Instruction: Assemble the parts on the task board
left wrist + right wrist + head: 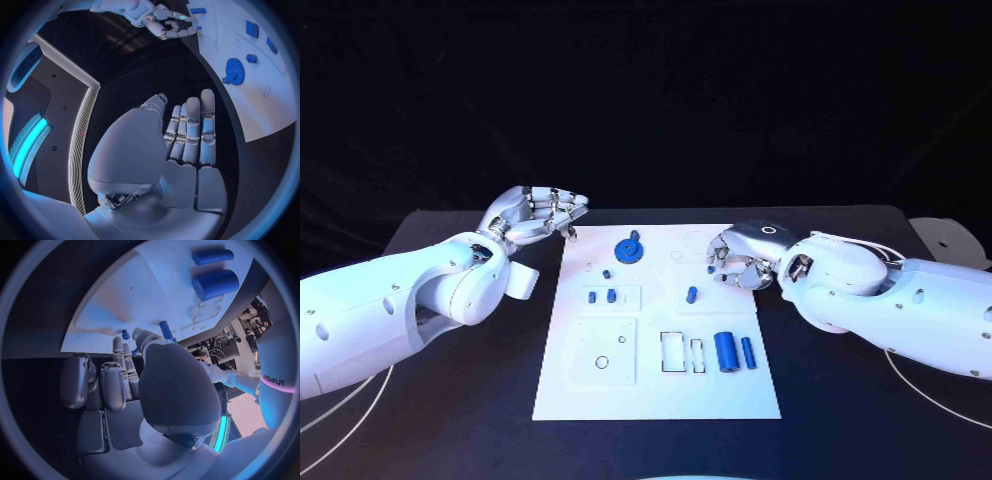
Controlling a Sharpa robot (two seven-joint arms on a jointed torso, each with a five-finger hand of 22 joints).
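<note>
my right hand (740,262) hovered empty, fingers loosely curled, at the task board's (661,400) right edge; small blue peg (691,294) lay just beside it, long axis running toward me. left hand (538,213) empty, farther.

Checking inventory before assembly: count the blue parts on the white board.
8: gear far-centre, small piece beside it, two pegs mid-left, one peg mid-right, small peg by the right hand, thick cylinder and thin cylinder near right. The right hand may hide more.
</note>
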